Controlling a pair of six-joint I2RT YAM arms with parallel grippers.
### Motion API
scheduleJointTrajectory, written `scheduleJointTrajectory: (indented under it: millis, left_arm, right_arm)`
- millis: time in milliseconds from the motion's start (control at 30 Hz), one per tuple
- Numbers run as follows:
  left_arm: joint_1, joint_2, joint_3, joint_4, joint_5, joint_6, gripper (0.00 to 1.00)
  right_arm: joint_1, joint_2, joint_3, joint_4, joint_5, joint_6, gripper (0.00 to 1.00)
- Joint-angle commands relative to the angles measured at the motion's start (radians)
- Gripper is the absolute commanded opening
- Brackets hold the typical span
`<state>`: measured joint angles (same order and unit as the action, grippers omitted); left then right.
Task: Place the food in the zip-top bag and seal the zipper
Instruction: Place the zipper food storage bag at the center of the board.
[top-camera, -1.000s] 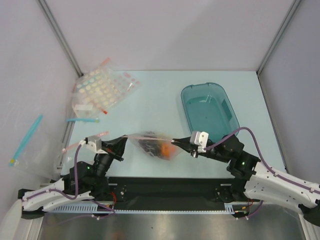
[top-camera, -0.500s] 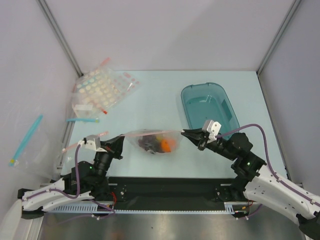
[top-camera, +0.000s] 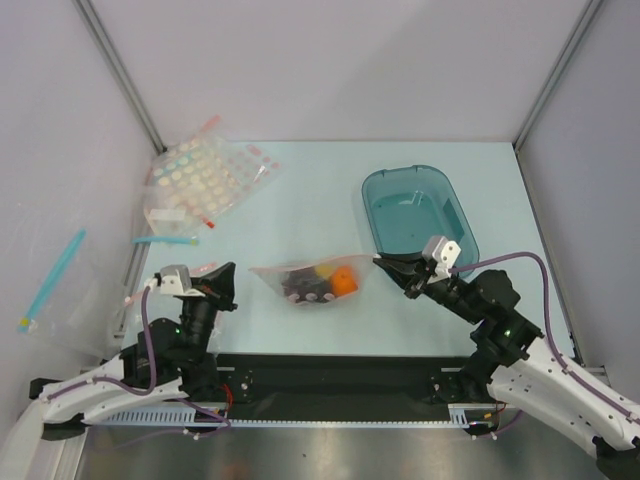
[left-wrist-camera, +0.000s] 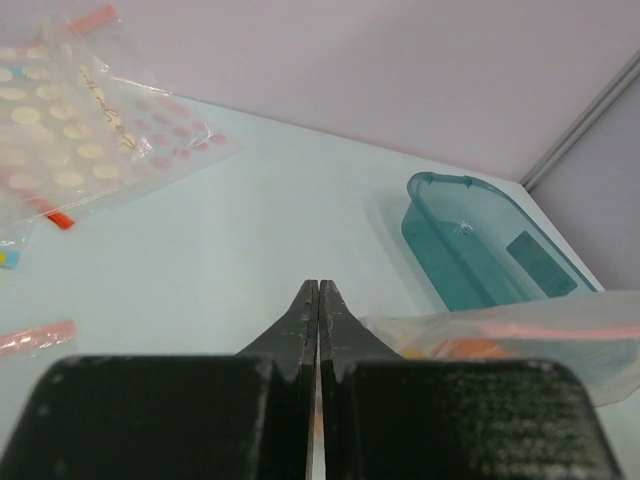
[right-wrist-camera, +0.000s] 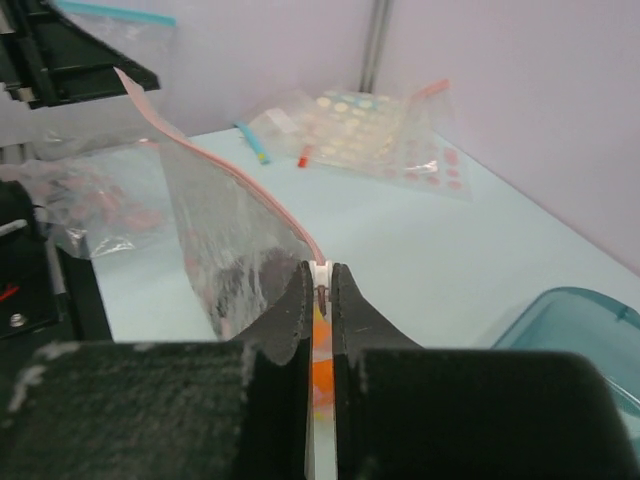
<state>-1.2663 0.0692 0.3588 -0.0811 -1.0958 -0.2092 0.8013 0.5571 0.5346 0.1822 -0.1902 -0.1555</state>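
The zip-top bag (top-camera: 272, 276) hangs from my right gripper over the near middle of the table. The food (top-camera: 322, 284) sits inside: an orange, a yellow piece and dark fruits. My left gripper (top-camera: 232, 270) is shut on nothing, just left of the bag's free left corner. In the left wrist view the bag (left-wrist-camera: 540, 350) runs off to the right from behind the closed jaws (left-wrist-camera: 318, 288). My right gripper (top-camera: 380, 263) is shut on the right end of the zipper (right-wrist-camera: 230, 165). The pale strip end shows between its tips (right-wrist-camera: 320, 268), with orange fruit (right-wrist-camera: 322, 375) below.
The teal tray (top-camera: 415, 215) stands just behind my right gripper, at the back right. Dotted clear bags (top-camera: 200, 180) lie at the back left. A bag with a blue strip (top-camera: 55, 270) leans outside the left wall. A red-strip bag (top-camera: 165, 287) lies by my left wrist.
My right gripper has slid rightward and back along the mouth strip to its right end. The left gripper drew back leftward. The bag went from stretched between both grippers to hanging from the right one.
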Motion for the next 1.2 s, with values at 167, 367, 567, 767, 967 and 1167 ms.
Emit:
scheduleJointTrajectory:
  millis: [167,367,567,767,967,1167]
  left_arm:
    - [0.005,0.197,0.155,-0.011,0.111,-0.013,0.00]
    - [0.005,0.341,0.192,0.114,0.126,0.043,0.20]
    - [0.039,0.468,0.241,0.280,0.089,0.110,0.52]
    - [0.168,0.446,0.186,0.303,0.152,-0.011,0.80]
    - [0.254,0.446,0.086,0.316,0.186,-0.076,1.00]
    - [0.254,0.432,0.074,0.297,0.212,-0.081,1.00]
  right_arm:
    - [0.049,0.090,0.129,0.025,0.024,0.232,0.00]
    - [0.044,0.090,0.134,0.022,0.147,0.303,0.00]
    - [-0.089,0.127,0.140,-0.065,0.409,0.414,0.00]
    - [-0.347,0.191,0.145,-0.171,0.384,0.609,0.00]
    - [-0.445,0.224,0.140,-0.168,0.339,0.673,0.31]
    - [-0.447,0.118,0.117,-0.167,0.411,0.708,0.95]
